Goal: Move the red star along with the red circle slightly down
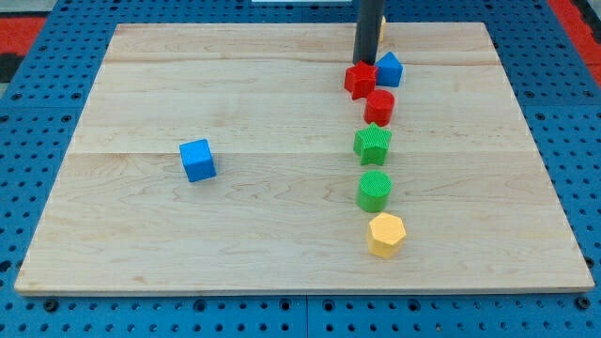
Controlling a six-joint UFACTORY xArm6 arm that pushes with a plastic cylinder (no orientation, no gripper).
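The red star (360, 80) lies near the view's top, right of centre on the wooden board (188, 235). The red circle (379, 106) sits just below and to its right, touching or nearly touching it. My tip (364, 63) stands at the star's top edge, touching it from above. A blue triangular block (390, 69) sits right beside the star on its right.
Below the red circle runs a column: a green star (373, 143), a green circle (374, 191), a yellow hexagon (385, 234). A blue cube (197, 160) lies alone at the left. A yellow block (381, 28) is mostly hidden behind the rod.
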